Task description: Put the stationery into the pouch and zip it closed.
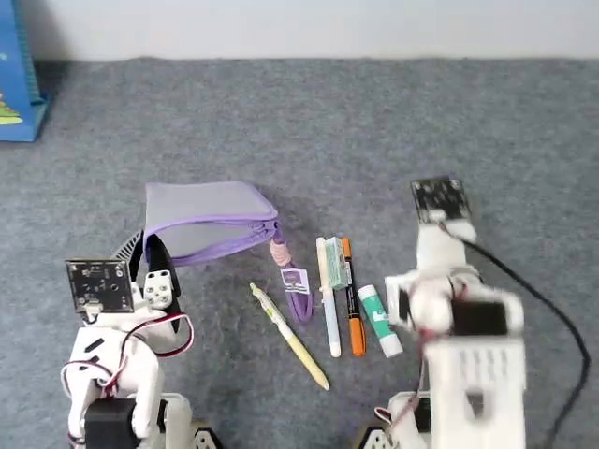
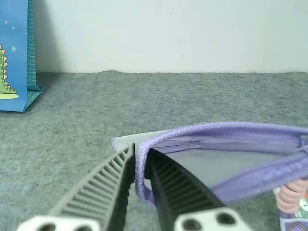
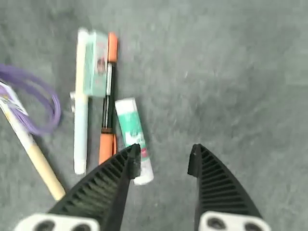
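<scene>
A purple and grey pouch (image 1: pixel 201 220) lies open on the grey carpet. My left gripper (image 1: pixel 154 262) is at its near left corner, shut on the purple zipper rim (image 2: pixel 141 161). Right of the pouch lie a yellow pen (image 1: pixel 290 337), a pale blue pen (image 1: pixel 328 304), a mint eraser (image 1: pixel 337 262), an orange marker (image 1: pixel 354 309) and a green and white glue stick (image 1: pixel 379 321). My right gripper (image 3: pixel 166 156) hangs open above bare carpet just beside the glue stick (image 3: pixel 131 132), holding nothing.
A purple strap with a tag (image 1: pixel 297 290) trails from the pouch's zipper towards the pens. A blue bag (image 1: pixel 17 75) stands at the far left by the white wall. A black cable (image 1: pixel 543 309) runs along the right arm.
</scene>
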Tool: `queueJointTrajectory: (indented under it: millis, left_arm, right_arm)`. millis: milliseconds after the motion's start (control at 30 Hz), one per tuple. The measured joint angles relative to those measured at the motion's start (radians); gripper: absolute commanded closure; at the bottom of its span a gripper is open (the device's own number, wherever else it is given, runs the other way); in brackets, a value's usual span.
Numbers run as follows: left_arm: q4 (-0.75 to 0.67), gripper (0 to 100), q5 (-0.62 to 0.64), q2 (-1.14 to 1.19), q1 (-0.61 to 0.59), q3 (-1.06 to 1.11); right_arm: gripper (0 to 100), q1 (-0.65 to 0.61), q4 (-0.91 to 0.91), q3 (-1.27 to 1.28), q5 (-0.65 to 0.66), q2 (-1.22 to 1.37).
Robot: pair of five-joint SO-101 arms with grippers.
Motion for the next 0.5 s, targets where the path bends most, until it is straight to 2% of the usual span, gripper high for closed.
queueJointTrajectory:
  millis: [233, 500]
  left_arm:
    - [0.0, 99, 0.0, 0.0, 0.0, 0.0]
    - [0.0, 99, 0.0, 0.0, 0.0, 0.0]
  right_arm:
    - [83.7, -0.1, -0.117, -0.034, 0.06, 0.344]
    - [83.8, -0.163, -0.299, -0.034, 0.074, 0.574]
